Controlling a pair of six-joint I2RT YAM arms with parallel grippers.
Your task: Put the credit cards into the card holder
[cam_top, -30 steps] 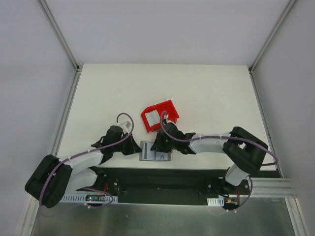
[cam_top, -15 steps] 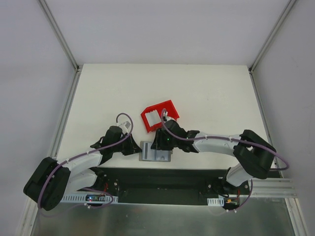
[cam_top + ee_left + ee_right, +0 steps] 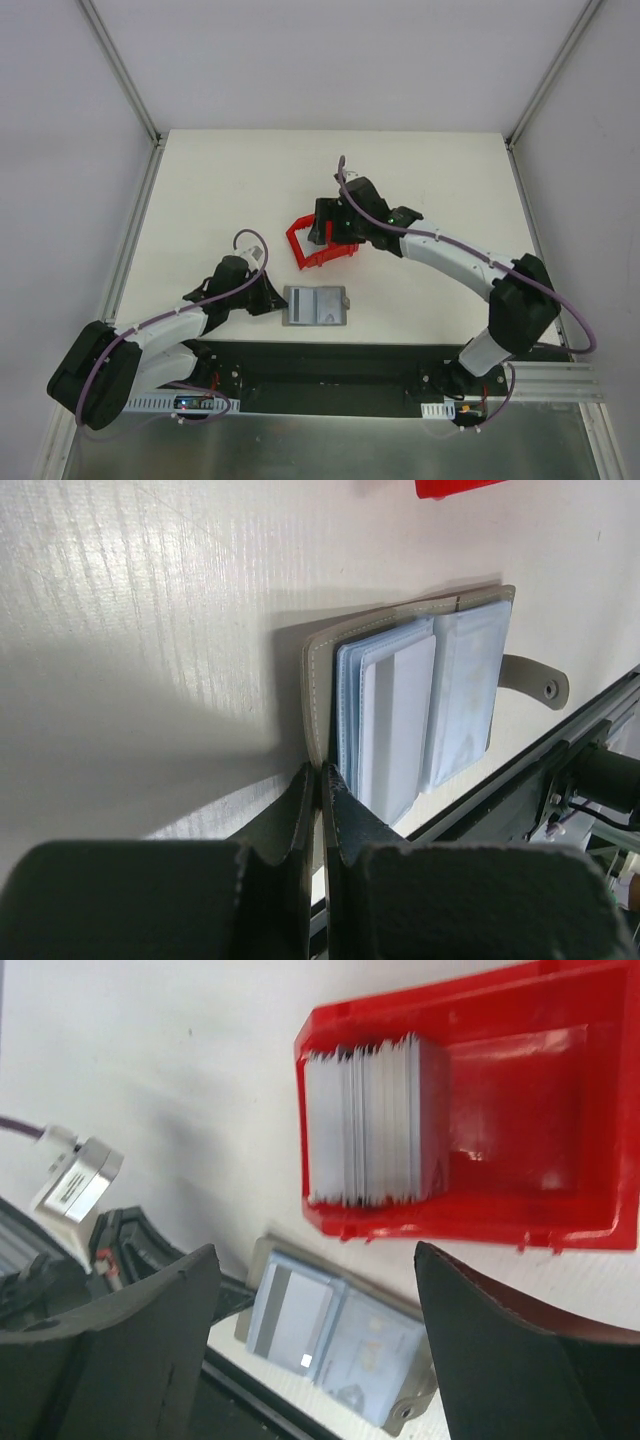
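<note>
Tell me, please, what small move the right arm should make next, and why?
Probably lower the open right tool onto the credit cards standing in the red bin and pinch one: it hovers above them empty, while the left tool grips the open card holder by its edge.
</note>
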